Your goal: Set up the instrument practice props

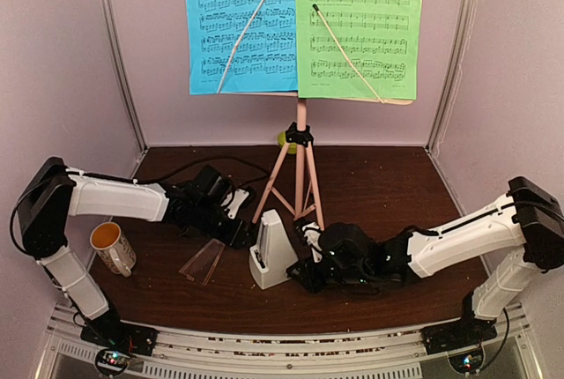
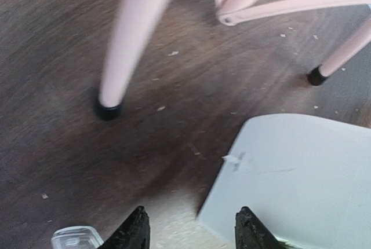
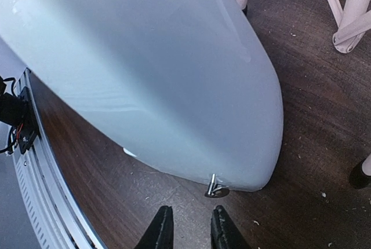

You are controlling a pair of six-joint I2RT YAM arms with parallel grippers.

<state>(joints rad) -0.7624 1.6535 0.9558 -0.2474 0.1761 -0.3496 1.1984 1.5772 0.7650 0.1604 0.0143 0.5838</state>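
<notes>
Top external view: the metronome [image 1: 270, 260] stands upright near centre, just near-left of the stand [image 1: 300, 176] legs. Its clear cover [image 1: 204, 262] lies flat to its left. The right arm stretches low across the table. The right claw [image 1: 304, 271] sits just right of the metronome's base, fingers [image 3: 163, 231] narrowly parted, gripping nothing. The left arm reaches in low, and the left claw [image 1: 241, 228] hovers just far-left of the metronome, spread, empty.
</notes>
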